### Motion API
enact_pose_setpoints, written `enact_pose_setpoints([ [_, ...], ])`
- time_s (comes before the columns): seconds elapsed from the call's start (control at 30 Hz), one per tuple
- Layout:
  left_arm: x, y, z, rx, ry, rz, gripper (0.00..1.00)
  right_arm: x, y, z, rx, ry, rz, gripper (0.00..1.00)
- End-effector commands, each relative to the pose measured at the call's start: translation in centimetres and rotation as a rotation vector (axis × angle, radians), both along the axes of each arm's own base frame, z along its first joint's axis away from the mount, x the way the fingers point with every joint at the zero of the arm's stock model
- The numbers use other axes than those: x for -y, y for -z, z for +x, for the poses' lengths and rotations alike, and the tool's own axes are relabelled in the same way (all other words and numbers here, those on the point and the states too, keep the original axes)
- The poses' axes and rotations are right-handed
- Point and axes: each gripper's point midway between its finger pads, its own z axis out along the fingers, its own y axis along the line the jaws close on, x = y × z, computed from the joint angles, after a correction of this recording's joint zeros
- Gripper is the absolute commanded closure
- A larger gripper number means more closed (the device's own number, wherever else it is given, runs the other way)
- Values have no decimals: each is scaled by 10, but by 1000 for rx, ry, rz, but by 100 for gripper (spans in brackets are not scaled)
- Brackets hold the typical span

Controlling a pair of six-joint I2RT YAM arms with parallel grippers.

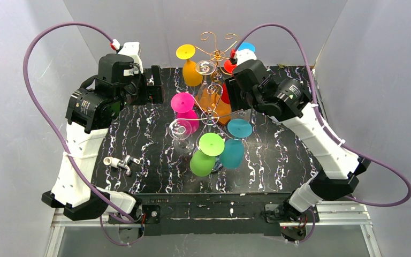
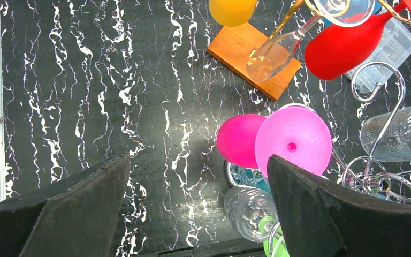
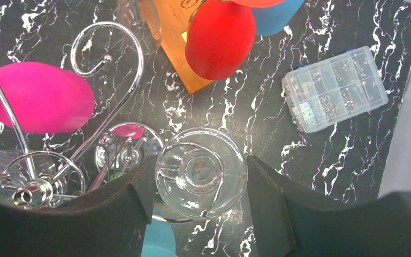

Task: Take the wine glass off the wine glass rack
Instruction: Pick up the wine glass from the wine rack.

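Two wine glass racks stand on the table, a gold one with curls on top at the back and a silver one with scroll arms (image 3: pixel 107 59) in front of it. Coloured and clear glasses hang from them upside down. In the right wrist view a clear wine glass (image 3: pixel 200 171) shows its round foot, and my right gripper (image 3: pixel 200 187) is shut on that foot, a finger touching its rim on each side. In the top view the right gripper (image 1: pixel 234 96) is at the silver rack's right side and hides that glass. My left gripper (image 2: pixel 198 214) is open over bare table, left of the racks (image 2: pixel 377 91).
Magenta (image 1: pixel 184 107), green (image 1: pixel 206 155), teal (image 1: pixel 235 142), yellow (image 1: pixel 190 67) and red (image 3: pixel 219 37) glasses crowd the racks. An orange block (image 2: pixel 254 51) lies under them. A clear parts box (image 3: pixel 334 88) sits to the right. A small metal fitting (image 1: pixel 119 162) lies at front left.
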Motion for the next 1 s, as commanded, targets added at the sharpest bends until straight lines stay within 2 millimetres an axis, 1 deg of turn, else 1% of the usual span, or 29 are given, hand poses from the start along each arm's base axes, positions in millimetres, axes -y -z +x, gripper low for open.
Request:
enact_pose_setpoints([
  [0.0,-3,1,-4,-9,1,4,1,14,-41,-7,97,35,109,59],
  [0.53,0,2,-5,-23,6,-13,1,13,-39,-25,60,-48,136,61],
  [0.77,1,3,-5,-27,5,-18,1,6,-35,-31,37,-110,137,61],
  [0.97,1,5,-5,-31,6,-14,1,0,-34,-31,28,-136,140,61],
])
